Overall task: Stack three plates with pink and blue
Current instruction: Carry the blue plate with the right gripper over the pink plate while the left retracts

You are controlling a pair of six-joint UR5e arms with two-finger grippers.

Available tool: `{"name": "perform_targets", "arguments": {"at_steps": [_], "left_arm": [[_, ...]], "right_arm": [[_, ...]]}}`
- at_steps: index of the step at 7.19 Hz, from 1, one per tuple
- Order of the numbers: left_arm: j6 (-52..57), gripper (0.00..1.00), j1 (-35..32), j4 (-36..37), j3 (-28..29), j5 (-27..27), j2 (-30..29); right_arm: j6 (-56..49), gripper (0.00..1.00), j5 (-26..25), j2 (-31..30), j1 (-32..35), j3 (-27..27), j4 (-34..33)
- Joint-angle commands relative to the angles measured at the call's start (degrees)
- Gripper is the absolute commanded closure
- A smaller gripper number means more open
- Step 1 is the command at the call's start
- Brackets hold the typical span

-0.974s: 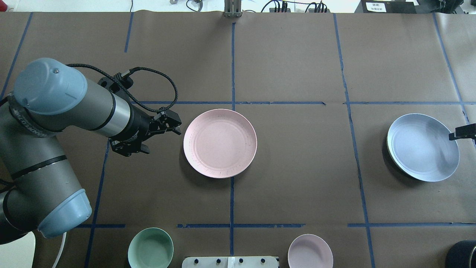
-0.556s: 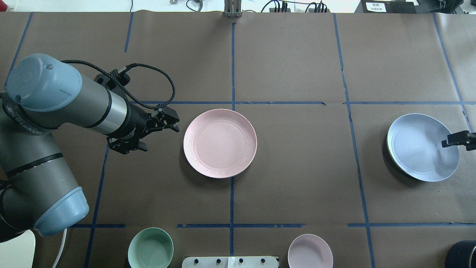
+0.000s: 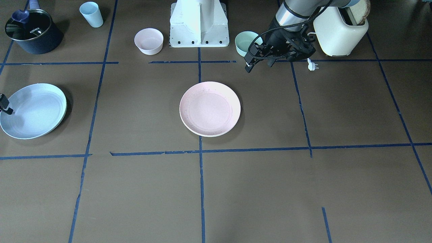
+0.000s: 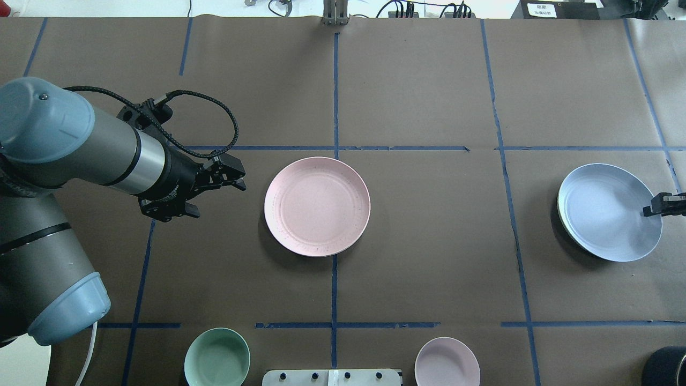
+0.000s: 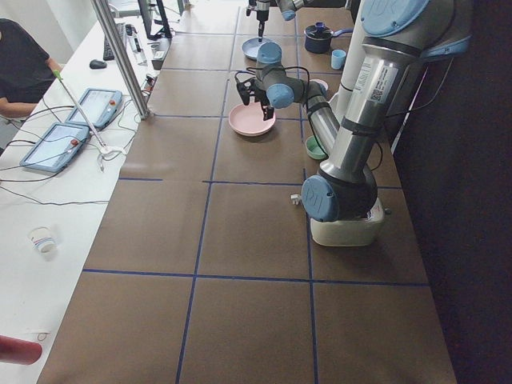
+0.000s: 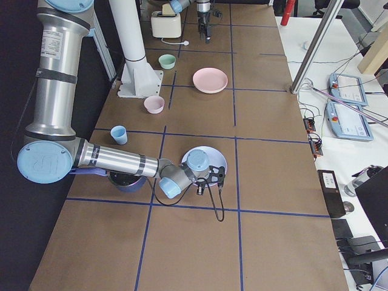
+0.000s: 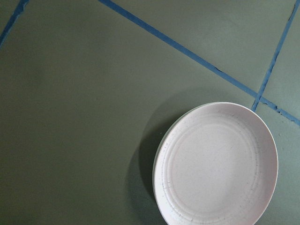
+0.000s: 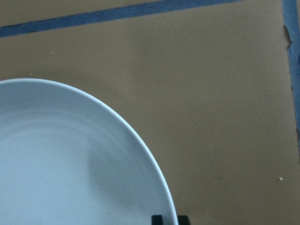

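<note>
The pale pink plate (image 4: 317, 206) lies flat at the table's middle; it also shows in the left wrist view (image 7: 215, 164). A thin pale edge (image 3: 184, 125) shows under its rim, so the cream plate may lie beneath it; I cannot tell for sure. The light blue plate (image 4: 608, 212) lies at the right, with a thin greenish edge on its left side. My left gripper (image 4: 240, 179) is open and empty, apart from the pink plate to its right. My right gripper (image 4: 655, 205) has its fingertips (image 8: 157, 218) close together on the blue plate's right rim.
A small mint-green bowl (image 4: 217, 356) and a small pink bowl (image 4: 447, 362) stand by the robot's base (image 3: 199, 23). A cream toaster (image 3: 339, 28) stands behind my left arm. A dark pot (image 3: 32, 30) and a blue cup (image 3: 91, 14) are beyond the blue plate.
My left arm has barely moved, only slightly to the left, away from the pink plate. My right gripper has moved in and a little down onto the blue plate's right rim. The plates have not moved.
</note>
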Motion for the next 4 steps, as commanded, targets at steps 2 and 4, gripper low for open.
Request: {"name": "perform_targets", "arguments": {"at_steps": [2,4], "left_arm": [[3.1,0.0,-1.01,1.31,-0.69,0.0,1.3],[18.61,0.0,-3.47,10.94,-4.18,-0.44,4.1]], "right_arm": [[0.94,1.0,0.74,0.0,0.16,2.41,0.02],[7.25,1.0,3.72,0.88,0.16,8.11,-0.07]]}}
